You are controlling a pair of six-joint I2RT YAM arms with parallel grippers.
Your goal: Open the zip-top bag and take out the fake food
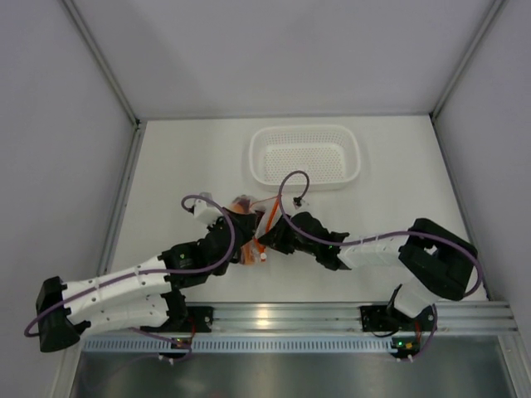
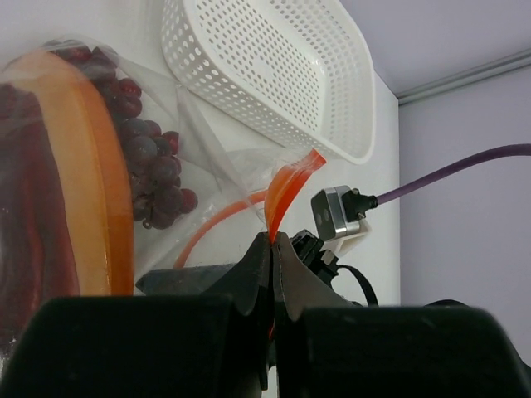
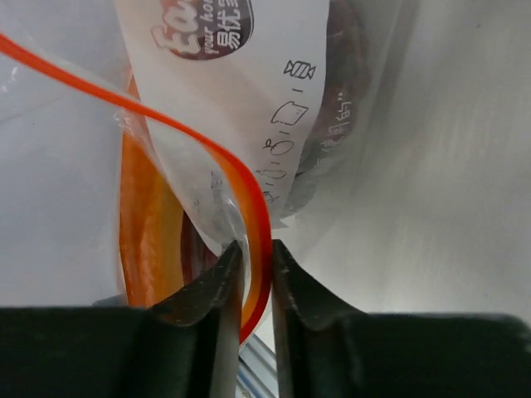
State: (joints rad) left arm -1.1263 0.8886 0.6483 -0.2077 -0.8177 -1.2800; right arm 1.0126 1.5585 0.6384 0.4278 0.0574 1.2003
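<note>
Plainly, we are handling something light and floppy. The zip-top bag is thin, crinkly, slippery film, and its only firm hold is the orange zip strip, its one stiffish ridge. The bag sits between our two wrists on the near side of the white basket, and it seems to rest on the desk.

The fake food is inside, with the grape cluster and the long orange hot-dog piece pressing against the film. We judge their small weight will help anchor the bag when the strip is pulled.

Our left fingers are clenched on the strip, which curves up out of their tips. Our right fingers are still closing on it, the orange band running down between them with a fold of clear film. We cannot tell whether the two hands are on opposite lips. Film this thin could slip or tear, so we think a gentle pull apart is best.
</note>
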